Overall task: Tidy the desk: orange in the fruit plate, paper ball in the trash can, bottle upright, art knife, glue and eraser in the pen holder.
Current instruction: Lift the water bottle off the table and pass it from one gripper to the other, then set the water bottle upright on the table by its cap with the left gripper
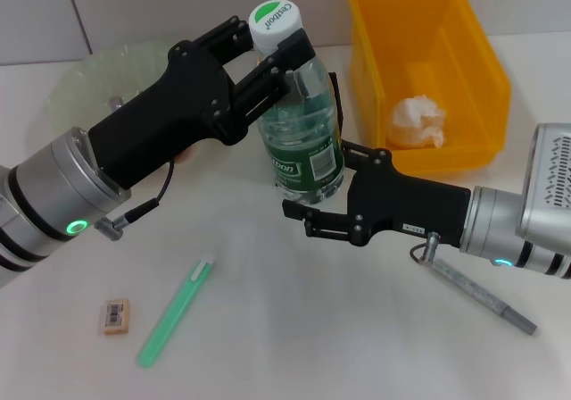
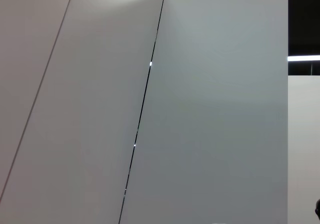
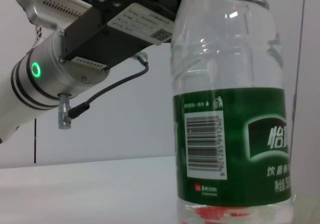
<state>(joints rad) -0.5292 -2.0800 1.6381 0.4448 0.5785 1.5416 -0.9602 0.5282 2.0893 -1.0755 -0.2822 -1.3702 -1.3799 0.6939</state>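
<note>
Eraser (image 1: pixel 116 317) lies flat at the near edge of the counter (image 1: pixel 294 346), on the robot's left, barcode label up. Just beside it, a green stick (image 1: pixel 176 312) with a pale cap end lies at a slant, apart from the eraser. On the robot's right, a grey pen-shaped tool (image 1: pixel 486 298) lies at a slant, partly under the right forearm.

Bottle (image 1: pixel 299 119) is held upright above mid-counter: clear plastic, green label, white cap with green print. In the right wrist view the bottle (image 3: pixel 232 109) fills the frame, base held up off the surface, barcode facing the camera.

Left hand (image 1: pixel 272 56) is pinched on the bottle at neck and shoulder height, just under the cap; black fingers show on both sides of the neck. The left arm reaches in from the robot's left, green ring light on at the wrist. Left wrist view shows only pale wall panels.

Right hand (image 1: pixel 312 214) sits low at the bottle's base, on the robot's right side. Its fingers are spread; whether they touch the bottle cannot be told from the head view.

Yellow bin (image 1: pixel 428 74) stands at the far right of the counter, with a white paper ball (image 1: pixel 417 121) lying inside it. A pale green plate (image 1: pixel 98 83) sits at the far left, mostly hidden behind the left arm.
</note>
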